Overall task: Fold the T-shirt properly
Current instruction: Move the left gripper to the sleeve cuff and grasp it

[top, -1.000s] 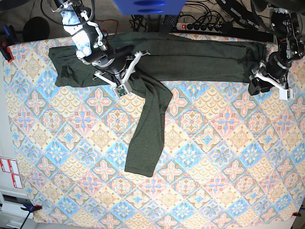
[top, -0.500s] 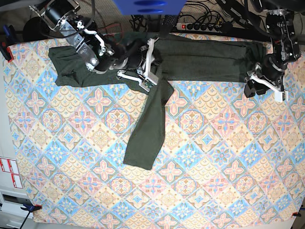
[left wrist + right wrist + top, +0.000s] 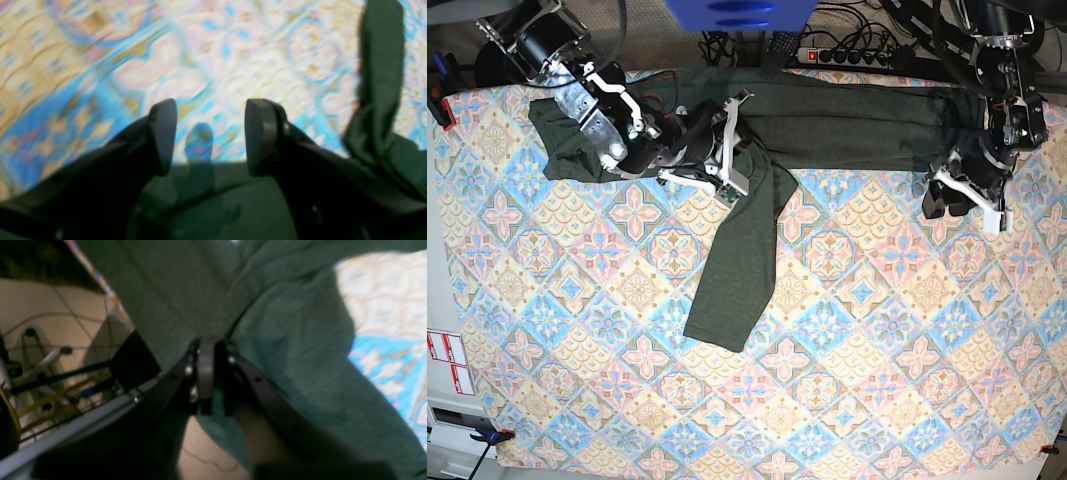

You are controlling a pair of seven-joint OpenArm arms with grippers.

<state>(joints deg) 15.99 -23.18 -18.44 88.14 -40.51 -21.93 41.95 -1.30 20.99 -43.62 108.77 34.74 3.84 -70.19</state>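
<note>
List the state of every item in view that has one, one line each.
Dark olive-green long-sleeved knit T-shirt: unfolded, body stretched along the far table edge, one sleeve trailing diagonally toward the near side.
Left gripper: open, empty, over the shirt's edge.
Right gripper: jaws nearly together against the shirt fabric; grip unclear.
Patterned tablecloth: flat.

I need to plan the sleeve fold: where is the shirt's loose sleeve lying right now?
In the base view, the sleeve hangs off the shirt that lies along the table's far edge and runs toward the table's middle, starting just beside the right gripper.
</note>
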